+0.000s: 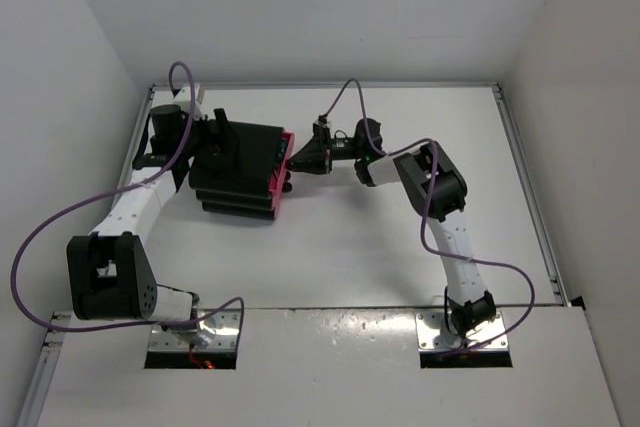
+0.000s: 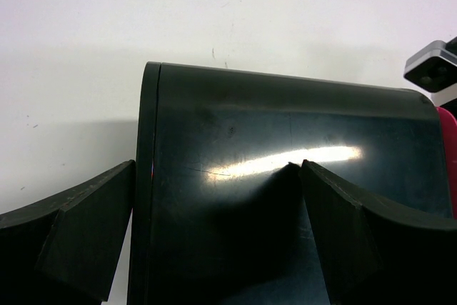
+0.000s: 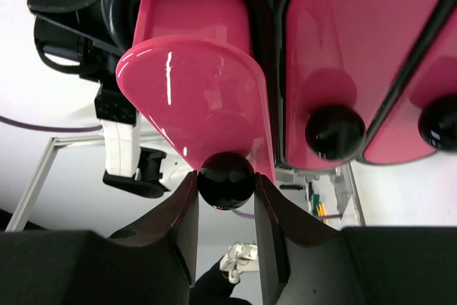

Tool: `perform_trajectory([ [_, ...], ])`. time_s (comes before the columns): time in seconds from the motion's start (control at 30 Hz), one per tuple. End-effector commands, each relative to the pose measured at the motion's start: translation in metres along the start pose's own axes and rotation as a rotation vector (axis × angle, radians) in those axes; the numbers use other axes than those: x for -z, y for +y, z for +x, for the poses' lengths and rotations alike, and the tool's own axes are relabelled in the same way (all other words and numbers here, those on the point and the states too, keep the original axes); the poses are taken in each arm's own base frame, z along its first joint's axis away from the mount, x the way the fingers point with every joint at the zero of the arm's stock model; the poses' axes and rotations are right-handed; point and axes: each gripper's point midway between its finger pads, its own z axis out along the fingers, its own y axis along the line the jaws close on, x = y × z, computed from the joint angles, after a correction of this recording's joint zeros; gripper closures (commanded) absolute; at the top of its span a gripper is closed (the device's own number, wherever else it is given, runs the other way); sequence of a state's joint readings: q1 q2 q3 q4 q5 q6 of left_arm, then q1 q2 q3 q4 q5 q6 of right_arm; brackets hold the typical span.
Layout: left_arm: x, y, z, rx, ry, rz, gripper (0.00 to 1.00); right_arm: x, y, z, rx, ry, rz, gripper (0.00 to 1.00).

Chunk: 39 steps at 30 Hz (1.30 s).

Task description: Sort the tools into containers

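Note:
The black cabinet [image 1: 235, 175] stands at the back left of the table, its magenta-pink drawer fronts [image 1: 283, 169] facing right. My right gripper [image 1: 302, 157] is shut on the round black knob [image 3: 226, 180] of one drawer [image 3: 189, 83], which stands out a little from the cabinet. The other two drawers [image 3: 353, 48] sit flush, each with its knob [image 3: 335, 131]. My left gripper [image 2: 218, 226] is open wide on the cabinet's glossy black shell [image 2: 285, 141]: one finger [image 2: 78, 226] hangs beside its back edge, the other [image 2: 357, 233] lies on the shell. Some tools are in view in the open drawer.
White walls close in the table on the left, back and right. Purple cables [image 1: 60, 222] loop from both arms. The left arm [image 3: 120, 144] shows behind the cabinet in the right wrist view. A metal rail [image 1: 525, 187] runs along the table's right edge.

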<state>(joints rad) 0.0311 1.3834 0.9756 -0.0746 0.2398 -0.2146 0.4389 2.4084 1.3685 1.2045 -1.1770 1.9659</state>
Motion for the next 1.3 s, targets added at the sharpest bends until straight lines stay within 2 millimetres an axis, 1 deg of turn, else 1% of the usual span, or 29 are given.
perform_trajectory([
  [0.0, 0.012, -0.002, 0.128, 0.012, 0.425, 0.009, 0.00, -0.022, 0.037, 0.015, 0.235, 0.056, -0.099, 0.93],
  [0.03, 0.012, -0.002, 0.128, 0.012, 0.425, 0.009, 0.00, -0.023, 0.034, 0.012, 0.226, 0.055, -0.096, 0.92],
  [0.07, 0.012, -0.002, 0.128, 0.012, 0.425, 0.009, 0.00, -0.028, 0.037, 0.014, 0.235, 0.058, -0.103, 0.90],
  [0.13, 0.012, -0.002, 0.128, 0.021, 0.425, 0.007, 0.00, -0.029, 0.036, 0.011, 0.229, 0.058, -0.101, 0.87],
  [0.2, 0.010, -0.002, 0.129, 0.021, 0.425, 0.007, 0.00, -0.038, 0.036, 0.015, 0.228, 0.078, -0.101, 0.85],
  [0.23, 0.010, -0.002, 0.129, 0.021, 0.425, 0.007, 0.00, -0.039, 0.037, 0.013, 0.228, 0.068, -0.105, 0.84],
  [0.27, 0.009, -0.005, 0.129, 0.015, 0.428, 0.014, 0.00, -0.044, 0.035, 0.017, 0.227, 0.078, -0.102, 0.81],
  [0.33, 0.009, -0.003, 0.129, 0.013, 0.427, 0.005, 0.00, -0.044, 0.032, 0.014, 0.227, 0.077, -0.098, 0.79],
  [0.37, 0.009, -0.003, 0.129, 0.013, 0.427, 0.005, 0.00, -0.049, 0.034, 0.018, 0.237, 0.089, -0.103, 0.78],
  [0.4, 0.009, -0.003, 0.129, 0.013, 0.427, 0.005, 0.00, -0.051, 0.033, 0.015, 0.239, 0.088, -0.100, 0.77],
  [0.43, 0.009, -0.003, 0.129, 0.013, 0.427, 0.005, 0.00, -0.054, 0.032, 0.018, 0.238, 0.097, -0.100, 0.77],
  [0.47, 0.010, -0.002, 0.126, 0.009, 0.417, -0.004, 0.00, -0.055, 0.035, 0.018, 0.246, 0.098, -0.104, 0.71],
  [0.53, 0.010, -0.002, 0.126, 0.009, 0.417, -0.004, 0.00, -0.054, 0.034, 0.019, 0.256, 0.106, -0.101, 0.66],
  [0.57, 0.012, 0.000, 0.127, 0.007, 0.415, -0.013, 0.00, -0.054, 0.033, 0.021, 0.257, 0.115, -0.098, 0.60],
  [0.6, 0.012, 0.000, 0.127, 0.007, 0.415, -0.013, 0.00, -0.054, 0.033, 0.020, 0.269, 0.114, -0.099, 0.58],
  [0.63, 0.012, 0.000, 0.127, 0.007, 0.415, -0.013, 0.00, -0.052, 0.036, 0.024, 0.272, 0.124, -0.096, 0.54],
  [0.67, 0.012, 0.000, 0.130, 0.016, 0.415, -0.015, 0.00, -0.052, 0.045, 0.027, 0.308, 0.126, -0.109, 0.50],
  [0.73, 0.012, 0.000, 0.130, 0.016, 0.415, -0.015, 0.00, -0.047, 0.051, 0.027, 0.317, 0.124, -0.105, 0.48],
  [0.77, 0.012, 0.000, 0.130, 0.016, 0.415, -0.015, 0.00, -0.043, 0.061, 0.026, 0.337, 0.115, -0.112, 0.48],
  [0.83, 0.011, -0.001, 0.128, 0.014, 0.406, -0.014, 0.00, -0.039, 0.065, 0.026, 0.360, 0.113, -0.109, 0.42],
  [0.87, 0.011, -0.001, 0.128, 0.014, 0.406, -0.014, 0.00, -0.038, 0.061, 0.026, 0.349, 0.112, -0.104, 0.42],
  [0.97, 0.012, -0.001, 0.125, 0.012, 0.397, -0.013, 0.00, -0.032, 0.077, 0.031, 0.378, 0.103, -0.111, 0.41],
  [1.0, 0.012, 0.000, 0.125, 0.010, 0.397, -0.022, 0.00, -0.031, 0.074, 0.032, 0.367, 0.102, -0.106, 0.40],
  [1.03, 0.013, 0.000, 0.122, 0.008, 0.388, -0.021, 0.00, -0.027, 0.079, 0.033, 0.380, 0.101, -0.102, 0.40],
  [1.13, 0.013, 0.000, 0.122, 0.008, 0.388, -0.021, 0.00, -0.017, 0.079, 0.035, 0.383, 0.087, -0.085, 0.38],
  [1.17, 0.014, -0.001, 0.119, 0.006, 0.379, -0.020, 0.00, -0.015, 0.077, 0.038, 0.368, 0.095, -0.072, 0.26],
  [1.2, 0.014, -0.001, 0.119, 0.006, 0.379, -0.020, 0.00, -0.008, 0.076, 0.041, 0.386, 0.093, -0.059, 0.24],
  [1.23, 0.014, -0.001, 0.119, 0.006, 0.379, -0.020, 0.00, -0.008, 0.068, 0.040, 0.366, 0.090, -0.043, 0.23],
  [1.27, 0.014, -0.001, 0.119, 0.006, 0.379, -0.020, 0.00, -0.006, 0.070, 0.045, 0.359, 0.099, -0.031, 0.23],
])
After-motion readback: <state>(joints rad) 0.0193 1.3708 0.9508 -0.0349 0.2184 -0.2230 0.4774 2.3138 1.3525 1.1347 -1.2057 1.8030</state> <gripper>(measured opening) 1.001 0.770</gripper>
